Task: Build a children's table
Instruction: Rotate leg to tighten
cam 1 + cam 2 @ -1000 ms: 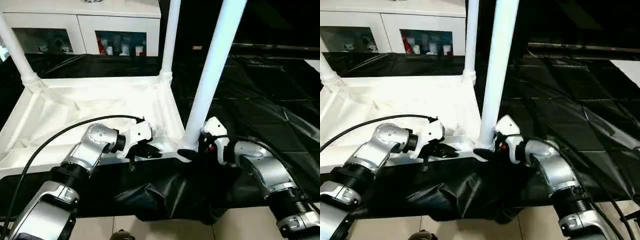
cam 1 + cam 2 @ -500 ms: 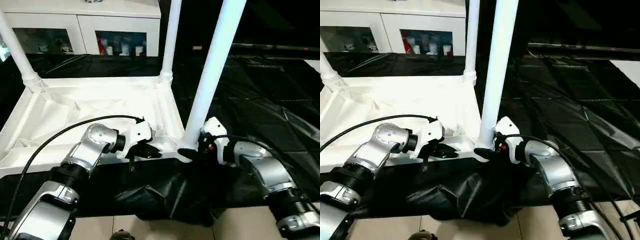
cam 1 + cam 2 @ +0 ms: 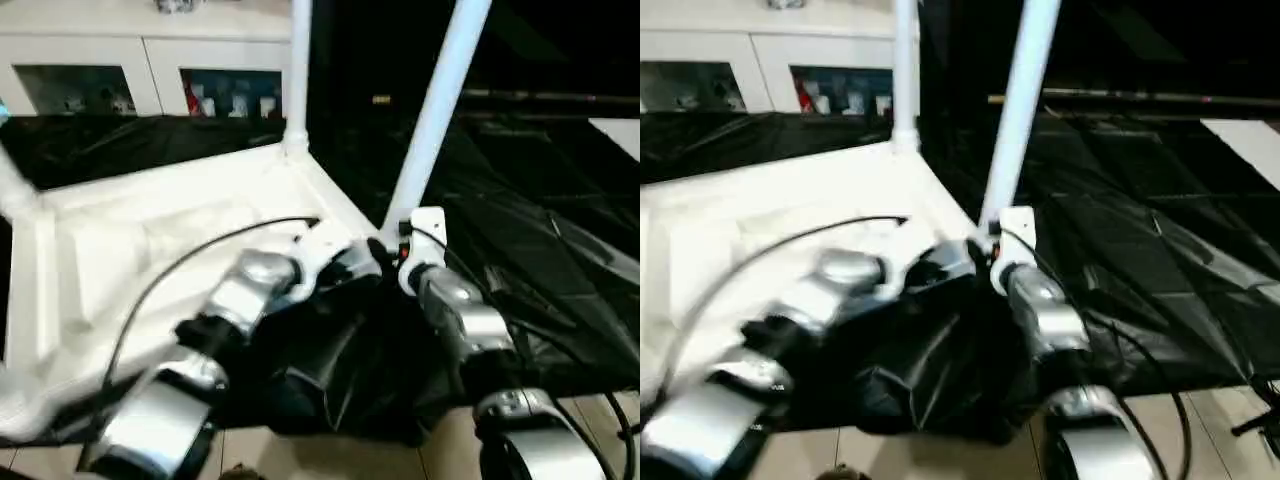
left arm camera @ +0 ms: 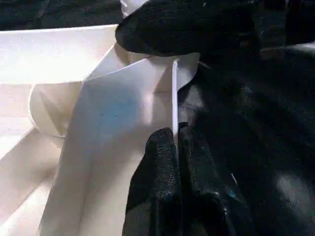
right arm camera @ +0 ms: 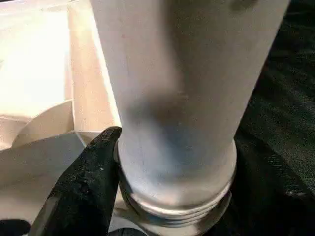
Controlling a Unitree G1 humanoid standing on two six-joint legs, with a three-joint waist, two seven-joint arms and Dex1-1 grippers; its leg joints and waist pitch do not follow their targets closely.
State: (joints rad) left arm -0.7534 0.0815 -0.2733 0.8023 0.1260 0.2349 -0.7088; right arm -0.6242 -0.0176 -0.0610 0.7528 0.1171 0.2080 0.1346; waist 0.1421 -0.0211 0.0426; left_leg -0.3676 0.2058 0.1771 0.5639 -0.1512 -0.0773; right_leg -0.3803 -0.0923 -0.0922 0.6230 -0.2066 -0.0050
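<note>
The table top [image 3: 150, 240] lies upside down on the black sheet [image 3: 540, 250], its near right corner between both arms. The near leg [image 3: 437, 105] stands there, leaning right and away. The right gripper [image 5: 123, 162] holds its threaded foot, fingers spread around it; the left gripper [image 4: 176, 147] pinches the rim just beside.
</note>
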